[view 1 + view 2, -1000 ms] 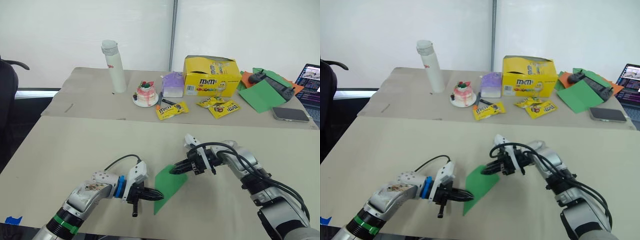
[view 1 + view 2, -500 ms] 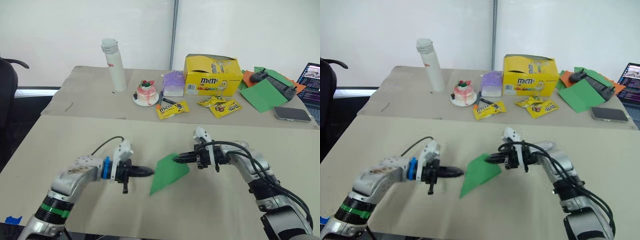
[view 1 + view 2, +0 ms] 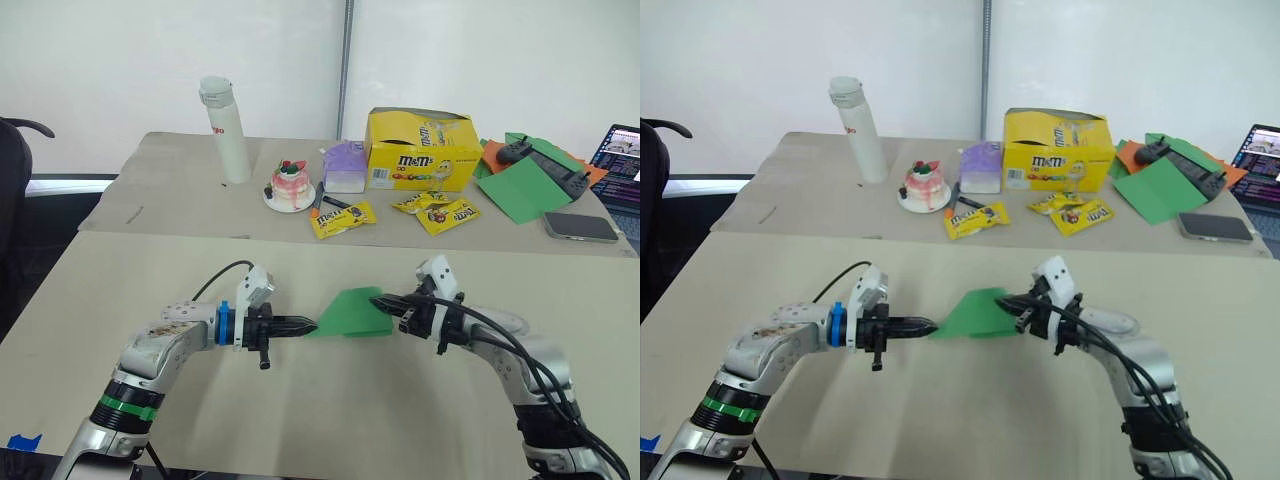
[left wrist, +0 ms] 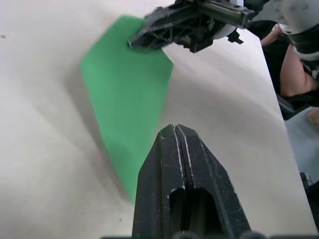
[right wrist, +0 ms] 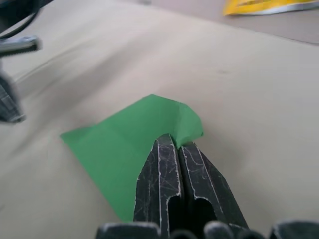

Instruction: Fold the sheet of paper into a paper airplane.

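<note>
One gripper held a sheet of paper above the near table point(image 3: 120, 290): a flat, bright green wedge, pointed at 9 o'clock, with one curled corner. The right gripper point(image 3: 391, 301) pinched its wide end at 3 o'clock; the left gripper point(image 3: 306, 325) was shut, empty, near its tip.

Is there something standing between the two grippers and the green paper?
Nothing visible does. The right gripper is shut on one end of the paper, and the left gripper is shut, empty, near the paper's opposite, pointed end. The table around it is bare.
</note>
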You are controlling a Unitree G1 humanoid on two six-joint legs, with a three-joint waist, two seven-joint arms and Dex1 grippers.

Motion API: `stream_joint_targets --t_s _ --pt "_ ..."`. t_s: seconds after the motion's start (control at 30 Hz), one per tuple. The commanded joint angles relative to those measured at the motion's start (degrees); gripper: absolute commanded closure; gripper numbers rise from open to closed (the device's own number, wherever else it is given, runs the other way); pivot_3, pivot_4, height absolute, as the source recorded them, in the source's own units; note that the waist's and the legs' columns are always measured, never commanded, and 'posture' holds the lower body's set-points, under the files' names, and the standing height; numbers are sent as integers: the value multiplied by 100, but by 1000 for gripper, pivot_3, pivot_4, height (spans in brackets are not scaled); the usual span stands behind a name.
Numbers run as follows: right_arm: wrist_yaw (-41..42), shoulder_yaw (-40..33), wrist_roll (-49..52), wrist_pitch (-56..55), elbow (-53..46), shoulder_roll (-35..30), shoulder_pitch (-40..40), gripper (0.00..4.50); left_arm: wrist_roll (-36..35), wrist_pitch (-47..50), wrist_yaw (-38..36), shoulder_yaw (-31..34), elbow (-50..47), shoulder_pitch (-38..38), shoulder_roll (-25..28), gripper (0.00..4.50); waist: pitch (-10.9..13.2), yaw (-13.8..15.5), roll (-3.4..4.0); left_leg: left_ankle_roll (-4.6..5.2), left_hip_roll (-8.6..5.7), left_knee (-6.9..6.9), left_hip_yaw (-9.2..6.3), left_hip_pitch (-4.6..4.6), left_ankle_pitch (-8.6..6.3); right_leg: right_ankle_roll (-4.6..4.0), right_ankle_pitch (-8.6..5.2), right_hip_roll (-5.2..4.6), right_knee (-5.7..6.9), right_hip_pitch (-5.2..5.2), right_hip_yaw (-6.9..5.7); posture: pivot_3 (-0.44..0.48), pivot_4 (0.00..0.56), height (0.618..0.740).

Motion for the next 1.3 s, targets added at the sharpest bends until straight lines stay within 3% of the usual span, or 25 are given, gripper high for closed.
stream_joint_targets --t_s 0.03,0.33,0.7,1.3 --pt "-544 -192 95 164 -525 197 231 4455 143 -215 23 -85 35 -129 -75 4500 0 -1 0 0 1 0 0 1 0 0 0 2 1 0 0 0 150 740" --pt "-1146 -127 138 349 -912 449 640 4455 602 -756 511 -226 300 -244 -657 4500 -1 2 1 0 -2 3 1 0 0 0 0 6 0 0 3 0 150 740" --pt "-1116 124 122 302 -938 325 650 4455 884 -808 843 -343 565 -105 -980 4500 -1 8 1 0 -1 3 1 0 0 1 0 14 0 0 3 0 150 740" --pt "-757 541 -126 -34 -572 -114 458 4455 1385 -1179 661 -762 971 332 -869 4500 -12 -2 14 0 -2 5 2 7 0 2 0 15 -2 6 5 0 150 740"
